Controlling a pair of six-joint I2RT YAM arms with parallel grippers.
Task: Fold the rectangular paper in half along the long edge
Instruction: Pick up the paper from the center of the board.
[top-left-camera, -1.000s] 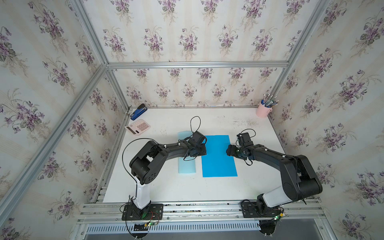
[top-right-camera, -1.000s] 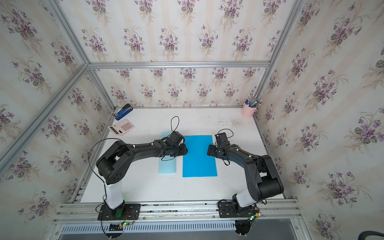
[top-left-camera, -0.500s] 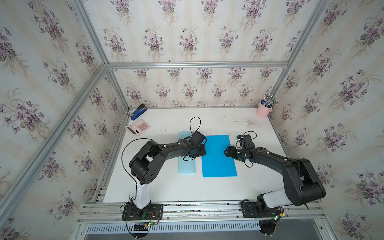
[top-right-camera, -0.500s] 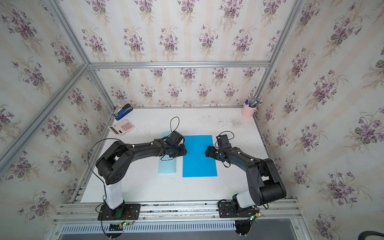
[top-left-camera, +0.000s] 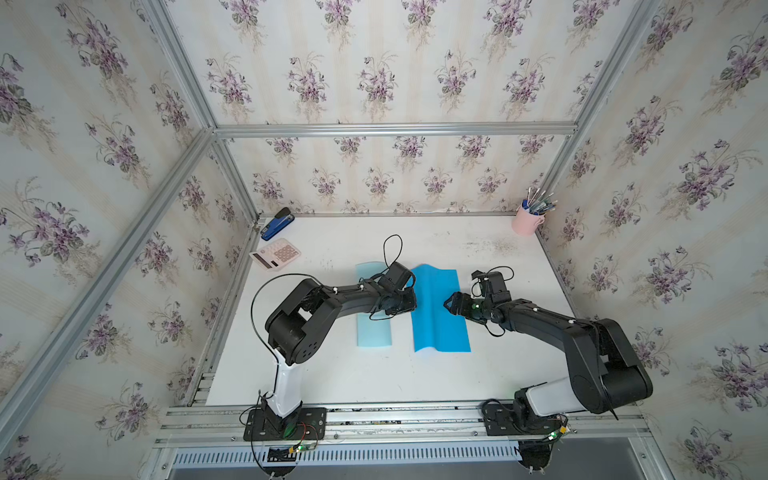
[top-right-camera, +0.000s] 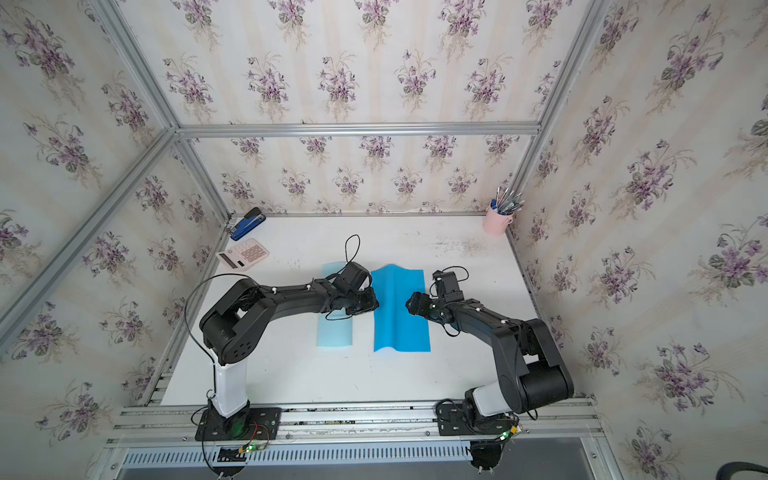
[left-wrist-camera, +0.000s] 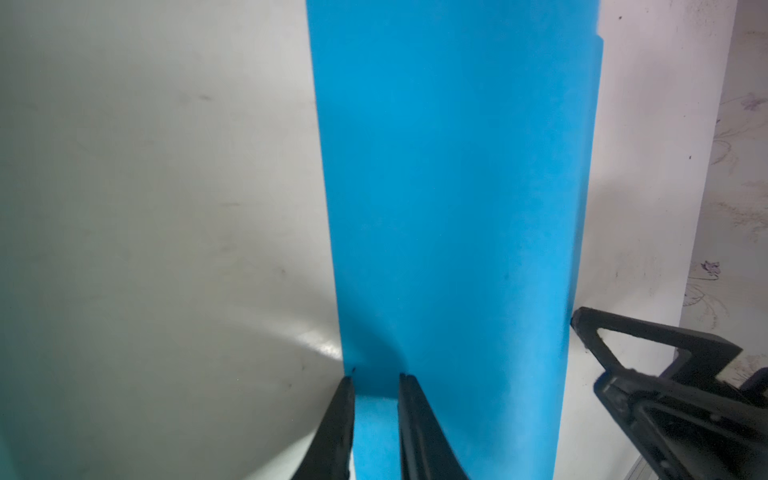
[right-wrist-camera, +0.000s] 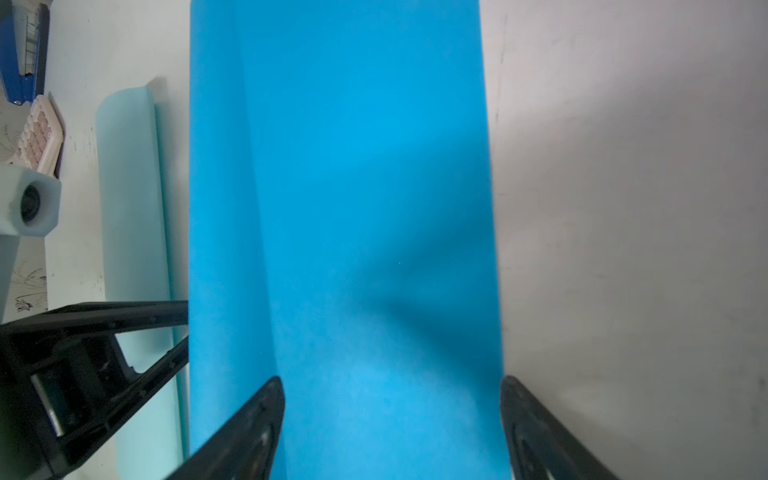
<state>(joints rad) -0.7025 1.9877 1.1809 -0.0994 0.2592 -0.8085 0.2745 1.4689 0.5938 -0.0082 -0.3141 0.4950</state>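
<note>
Floral wallpaper closes in the white counter on three sides, and we see the bright blue paper lying near its middle, between the two arms, its long edges running away from the arm bases. Most of the sheet lies flat, but a raised ridge runs its length close to the left long edge. Our left tool sits at that edge about halfway along. In the left wrist view its fingers stand close together with a narrow strip of blue between them, and we cannot tell whether they pinch the sheet. Our right tool reaches over the right part of the paper with its fingers spread wide, one over the sheet and one at its right long edge, gripping nothing. Just left of the paper lies a pale blue sheet, partly under the left arm. We see a calculator and a stapler near the far left corner, and a pink cup of pens at the far right.
</note>
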